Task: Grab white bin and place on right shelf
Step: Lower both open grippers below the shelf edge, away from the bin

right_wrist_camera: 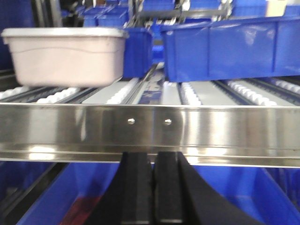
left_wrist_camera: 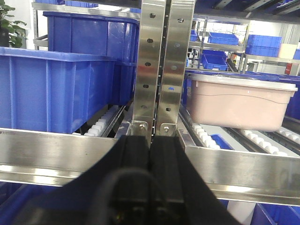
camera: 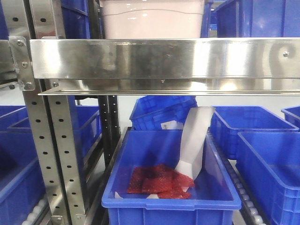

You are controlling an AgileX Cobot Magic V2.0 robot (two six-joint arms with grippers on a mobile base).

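One white bin (left_wrist_camera: 239, 104) sits on the roller tracks of the steel shelf (right_wrist_camera: 154, 129), lid on, untouched by either arm. From the left gripper (left_wrist_camera: 151, 164) it lies ahead and to the right, beyond the perforated uprights (left_wrist_camera: 159, 65) that stand straight in front of those fingers. From the right gripper (right_wrist_camera: 152, 187) it lies ahead and to the left, past the shelf's front rail. Both grippers point level at the shelf, just short of its rail and slightly below it, and each has its two black fingers pressed together with nothing between them. Blue crates (right_wrist_camera: 229, 47) stand on the rollers ahead and right of the right fingers, others ahead and left of the left ones. Below, the front view shows a blue crate (camera: 171, 187) holding red packets (camera: 159, 182) and a white sheet (camera: 194, 140).
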